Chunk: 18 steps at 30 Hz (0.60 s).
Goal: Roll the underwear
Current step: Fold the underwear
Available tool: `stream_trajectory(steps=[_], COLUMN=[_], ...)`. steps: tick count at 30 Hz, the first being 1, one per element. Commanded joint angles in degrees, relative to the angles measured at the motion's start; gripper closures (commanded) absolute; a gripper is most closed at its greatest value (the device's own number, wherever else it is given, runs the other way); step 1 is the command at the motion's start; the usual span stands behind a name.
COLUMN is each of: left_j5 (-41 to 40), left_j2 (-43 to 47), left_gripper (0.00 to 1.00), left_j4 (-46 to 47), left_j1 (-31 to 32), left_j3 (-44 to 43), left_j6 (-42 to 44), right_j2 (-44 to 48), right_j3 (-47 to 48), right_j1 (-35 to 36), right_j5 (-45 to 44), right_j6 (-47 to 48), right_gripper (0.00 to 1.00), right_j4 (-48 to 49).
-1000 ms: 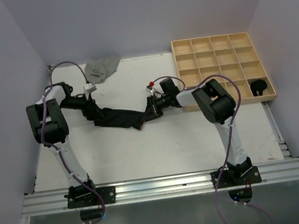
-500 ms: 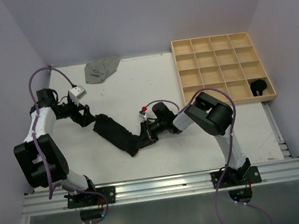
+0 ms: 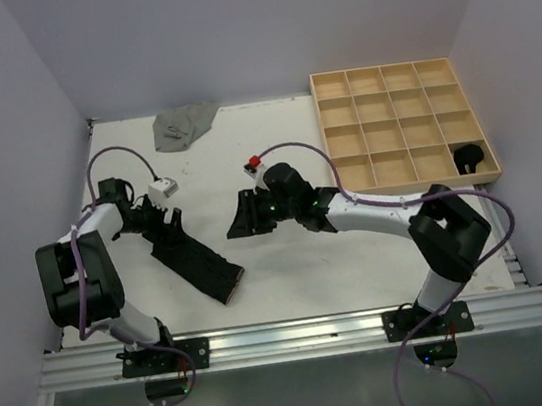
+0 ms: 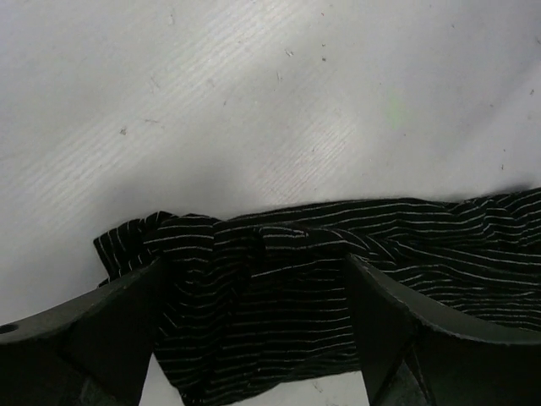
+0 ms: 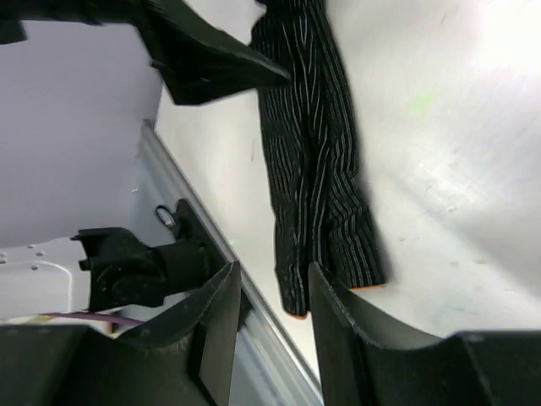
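Black striped underwear [image 3: 199,266] is laid as a long strip at near-left. Left gripper [image 4: 254,266] is spread wide over its far end. Right gripper [image 5: 272,271] is parted, empty, just right. A skewed, loose roll could be caused by the bunched far end.

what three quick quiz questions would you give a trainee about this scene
1. True or false: the right hand is gripping the black striped underwear.
2. Where on the table does the grey underwear lie? A: near edge. B: far edge, left of middle. C: dead centre.
3. Fill in: exactly ____ compartment of the wooden tray holds something.

Key:
1. False. The hand is open and apart from the cloth, which lies loose on the table.
2. B.
3. One. A dark bundle sits in the near right corner compartment.
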<state>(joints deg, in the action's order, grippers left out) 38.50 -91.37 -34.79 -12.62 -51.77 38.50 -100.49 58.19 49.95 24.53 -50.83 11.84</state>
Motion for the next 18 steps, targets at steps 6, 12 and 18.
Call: stream_trajectory(steps=[6,12,18], left_j5=[-2.1,0.1,-1.8], left_j2=[-15.4,-26.8,-29.7], left_gripper=[0.23,0.04,0.00], left_j4=[5.7,4.7,2.4], left_j1=[9.2,15.9,20.2], left_j3=[-11.6,-30.9,-49.8], left_j6=[-4.7,-5.0,-6.6], right_j2=[11.1,21.7,23.9], right_j3=[2.8,-1.8,2.5], right_j1=[-2.8,-3.0,-2.6], right_j5=[-15.3,-22.1,-28.1], right_j6=[18.7,22.1,29.0], right_gripper=[0.63,0.69,0.71], right_j4=[-24.5,-22.7,-29.0])
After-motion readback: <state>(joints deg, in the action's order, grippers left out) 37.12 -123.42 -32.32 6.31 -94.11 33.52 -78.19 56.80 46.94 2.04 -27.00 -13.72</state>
